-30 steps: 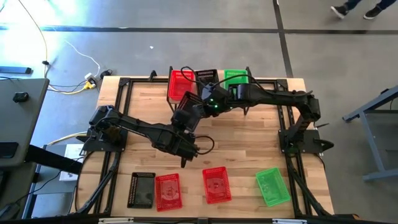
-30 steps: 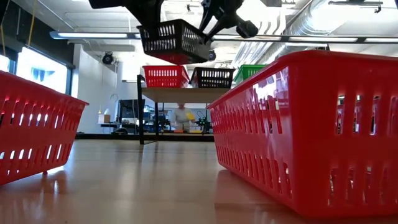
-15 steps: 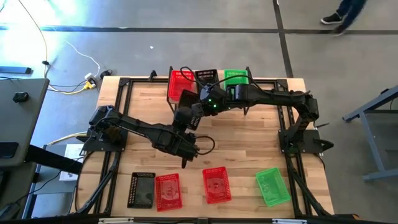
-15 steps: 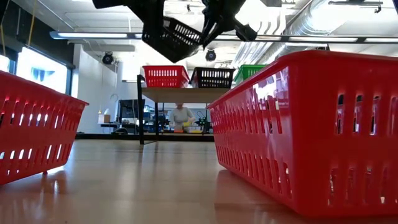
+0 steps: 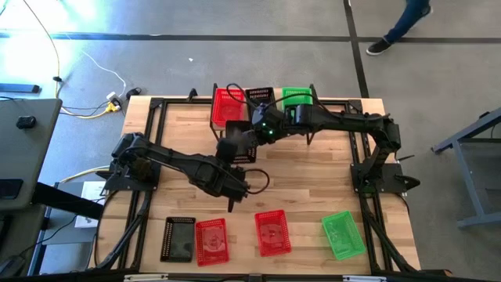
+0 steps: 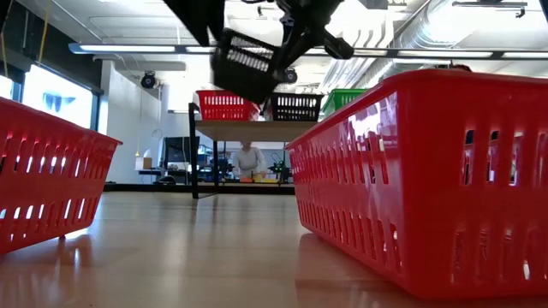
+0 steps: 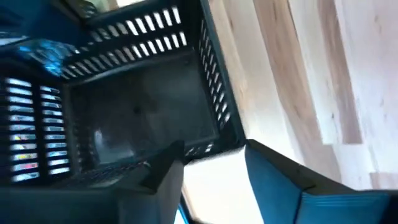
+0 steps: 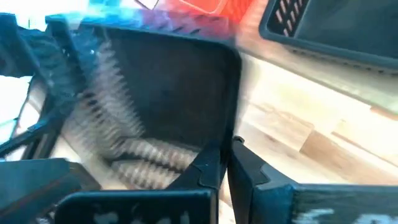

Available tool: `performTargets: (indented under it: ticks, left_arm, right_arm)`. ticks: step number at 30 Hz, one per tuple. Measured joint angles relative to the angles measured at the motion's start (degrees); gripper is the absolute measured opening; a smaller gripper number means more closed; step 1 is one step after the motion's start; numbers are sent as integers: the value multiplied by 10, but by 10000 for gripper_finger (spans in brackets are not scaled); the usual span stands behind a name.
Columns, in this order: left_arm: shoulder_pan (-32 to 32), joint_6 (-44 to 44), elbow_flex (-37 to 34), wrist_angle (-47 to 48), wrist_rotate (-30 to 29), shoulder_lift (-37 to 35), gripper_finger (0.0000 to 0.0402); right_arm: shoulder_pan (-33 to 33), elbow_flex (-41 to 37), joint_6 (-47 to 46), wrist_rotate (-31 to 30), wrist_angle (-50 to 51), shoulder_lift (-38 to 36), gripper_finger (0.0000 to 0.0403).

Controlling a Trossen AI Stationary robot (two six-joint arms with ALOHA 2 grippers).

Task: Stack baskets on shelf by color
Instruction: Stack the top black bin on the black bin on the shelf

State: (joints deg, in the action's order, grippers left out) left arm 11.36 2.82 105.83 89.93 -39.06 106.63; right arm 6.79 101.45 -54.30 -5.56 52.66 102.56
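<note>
A black basket hangs tilted in the air above the middle of the table, in front of the shelf. My right gripper is shut on it. My left gripper is open at the basket's corner, one finger in front of the end wall and one beside it; I cannot tell whether it touches. On the shelf, a red basket, a black basket and a green basket stand side by side. My right gripper pinches the rim of one wall of the black basket between its two fingers. It comes from the table's right side, slanting down. The basket is lifted clear of the table and tilted, with its far end from the hold hanging lower.
Along the table's near edge stand a black basket, two red baskets and a green basket. Bare tabletop lies between them and the shelf. A person walks on the floor beyond the table.
My right gripper has shut on the black basket's rim and my left gripper has opened and let go. The basket, level a second ago, has tipped and now hangs slanted from my right gripper.
</note>
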Motion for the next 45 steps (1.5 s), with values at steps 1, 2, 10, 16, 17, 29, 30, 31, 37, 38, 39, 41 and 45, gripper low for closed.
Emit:
performTargets:
  ticks: [1, 2, 10, 16, 17, 29, 30, 31, 37, 38, 39, 41, 45]
  left_arm:
    - [0, -3, 9, 0, 3, 0, 173]
    - [0, -5, 18, 0, 7, 0, 181]
    - [0, -6, 92, 1, 12, -5, 216]
    - [-4, 0, 112, 1, 9, -25, 212]
    - [-7, 2, 112, 1, 8, -32, 211]
    - [-89, -4, 112, 1, -6, -95, 207]
    - [-100, -1, 112, 1, -6, -100, 207]
    - [-112, 3, 112, 1, -6, -105, 207]
    - [-188, 33, 112, 1, -2, -125, 207]
    - [-201, 37, 112, 1, 0, -129, 207]
    - [-216, 41, 112, 1, 3, -131, 207]
    - [-242, 52, 112, 0, 13, -134, 207]
    - [-294, 58, 112, -1, 31, -134, 207]
  right_arm:
    - [2, 0, 9, 0, 3, 0, 0]
    - [3, 0, 13, 0, 7, 0, 0]
    - [3, 0, 43, -4, 31, -19, 1]
    - [9, 0, 57, -9, 46, -47, 1]
    - [11, 0, 60, -6, 48, -51, 1]
    - [92, 0, 96, 43, 30, -118, 0]
    - [103, 0, 96, 55, 25, -123, 0]
    - [114, 0, 96, 63, 14, -127, 0]
    - [180, 12, 112, 106, -33, -139, 0]
    - [191, 19, 120, 107, -33, -139, 0]
    - [201, 27, 127, 107, -33, -139, 0]
    - [223, 44, 143, 108, -31, -137, 0]
    - [268, 79, 171, 117, -17, -134, 0]
